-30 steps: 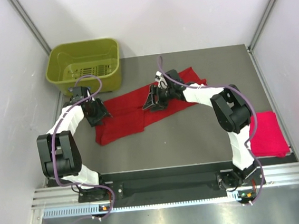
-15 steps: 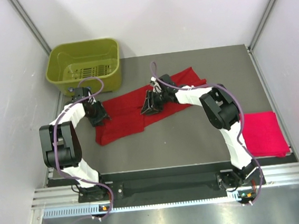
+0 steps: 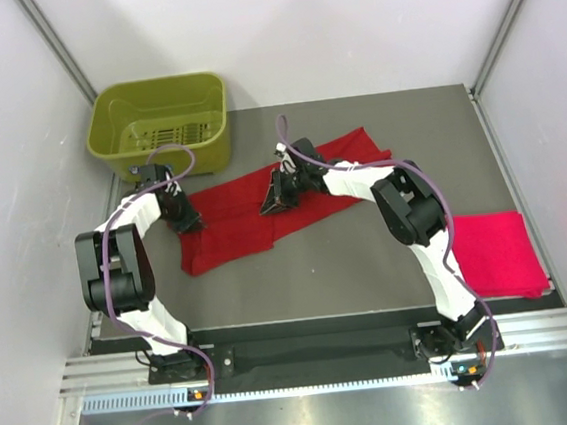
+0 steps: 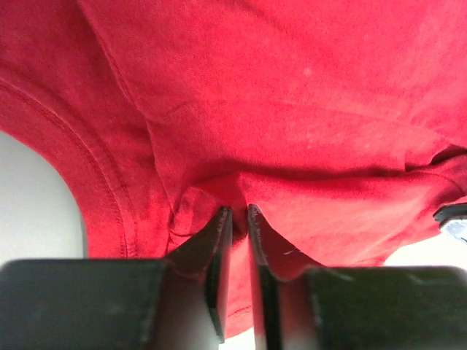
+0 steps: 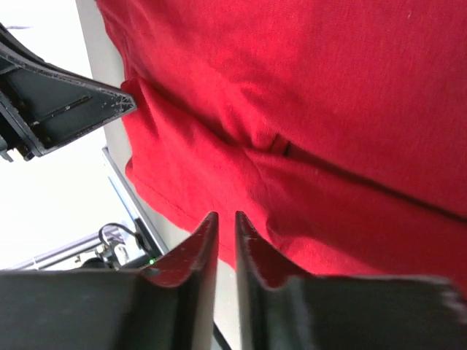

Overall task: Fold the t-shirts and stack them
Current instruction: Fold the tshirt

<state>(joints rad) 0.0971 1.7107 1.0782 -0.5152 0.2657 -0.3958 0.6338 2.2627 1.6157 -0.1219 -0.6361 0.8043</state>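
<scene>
The left gripper is almost closed and pinches a little fold of the deep red t-shirt. The right gripper is almost closed too, with the same red cloth in the thin gap. The big gray bench holds everything. The deep red t-shirt lies spread out in the middle of it, a bit crumpled. The green basket sits at the far left corner. The pinkish red t-shirt lies folded at the right edge.

White shells, black joints on both arms — purple cables looped alongside (fingers black).
</scene>
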